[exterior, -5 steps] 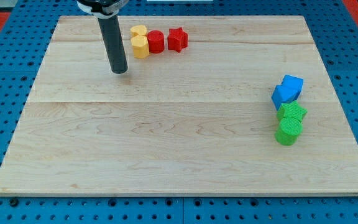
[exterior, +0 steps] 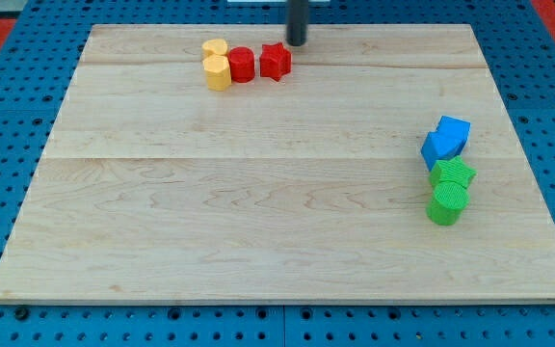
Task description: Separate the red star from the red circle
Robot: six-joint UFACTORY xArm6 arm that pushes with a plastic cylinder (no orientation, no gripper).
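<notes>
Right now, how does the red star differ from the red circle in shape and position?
The red star has pointed edges; the red circle is round. The star lies to the view's right of the circle, nearer my tip, which stands just above and right of it. The circle touches a yellow block; the star does not. Both are red.

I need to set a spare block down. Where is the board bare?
Bare: the wide wooden middle and view's left, between the yellow blocks, red circle, red star row and the blue and green cluster. Crowded: view's top, where my tip sits beside the star.
</notes>
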